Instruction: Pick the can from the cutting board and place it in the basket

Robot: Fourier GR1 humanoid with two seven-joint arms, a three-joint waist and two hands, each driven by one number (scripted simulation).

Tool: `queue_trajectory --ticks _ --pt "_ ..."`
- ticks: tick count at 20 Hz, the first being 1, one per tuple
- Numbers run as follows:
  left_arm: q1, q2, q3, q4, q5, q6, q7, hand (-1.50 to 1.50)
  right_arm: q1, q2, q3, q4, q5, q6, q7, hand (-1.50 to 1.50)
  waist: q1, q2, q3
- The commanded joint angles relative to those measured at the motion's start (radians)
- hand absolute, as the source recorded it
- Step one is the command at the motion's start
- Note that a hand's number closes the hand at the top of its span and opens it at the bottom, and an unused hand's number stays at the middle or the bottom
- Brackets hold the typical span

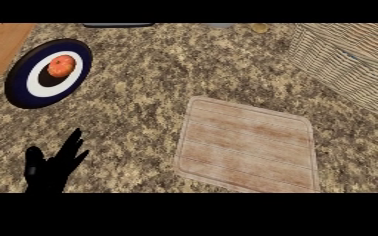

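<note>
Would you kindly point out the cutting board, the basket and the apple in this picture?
cutting board point(247, 147): head view, middle of its bare wooden top.
basket point(336, 55): head view, woven side wall at upper right.
apple point(62, 66): head view, centre of the fruit on the plate.

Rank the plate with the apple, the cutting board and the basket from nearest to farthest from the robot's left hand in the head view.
Measured from the left hand, open at the lower left:
1. Plate holding the apple, up the left side. The cutting board comes a close second.
2. Cutting board, to the right at centre.
3. Basket, far upper right corner.
</note>
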Motion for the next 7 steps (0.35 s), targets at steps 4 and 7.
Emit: queue_trajectory --ticks 4,7 --pt "-0.047 -0.028 0.036 0.14 0.025 -0.034 -0.029 0.0 0.127 -0.029 -0.047 -0.185 -0.029 -0.033 0.095 -1.5 -0.041 0.006 -0.023" --pt "-0.001 -0.015 0.033 0.082 -0.001 -0.016 -0.002 0.0 0.219 -0.046 -0.071 -0.283 -0.07 0.028 0.101 -1.5 -0.049 0.004 -0.022"
